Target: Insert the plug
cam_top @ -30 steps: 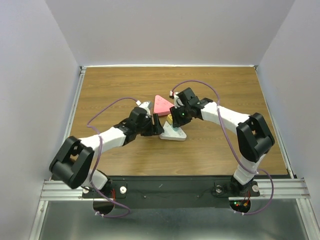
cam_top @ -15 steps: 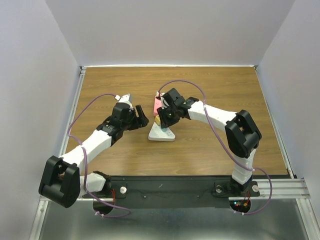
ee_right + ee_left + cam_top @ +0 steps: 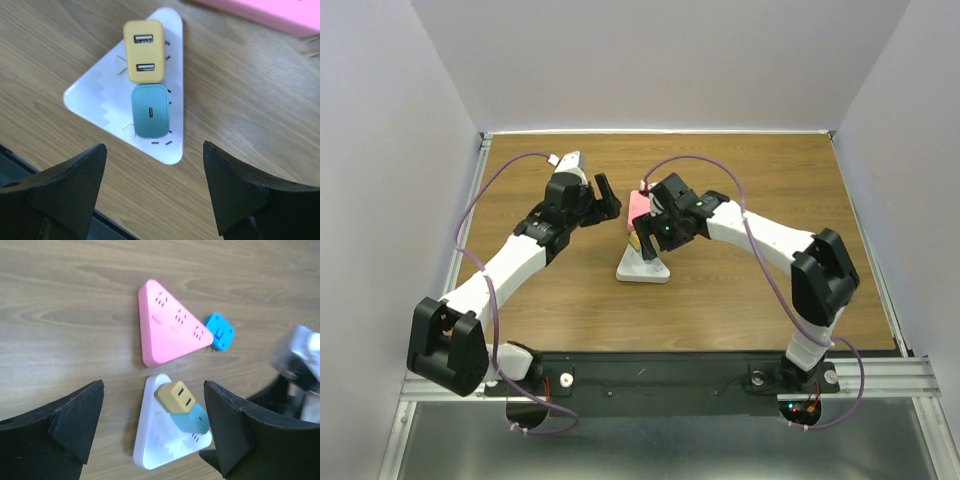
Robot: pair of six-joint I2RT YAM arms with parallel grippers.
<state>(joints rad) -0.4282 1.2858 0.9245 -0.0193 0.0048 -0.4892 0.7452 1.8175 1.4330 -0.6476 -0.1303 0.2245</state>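
Plug [image 3: 150, 111] stands in white block [image 3: 97, 95] beneath right end effector [image 3: 154, 152]; left end effector [image 3: 153, 389] nearby, both spread empty.

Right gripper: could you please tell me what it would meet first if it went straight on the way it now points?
Probably the teal plug on the white power strip, which lies centred ahead of the open right gripper; how far off is unclear.
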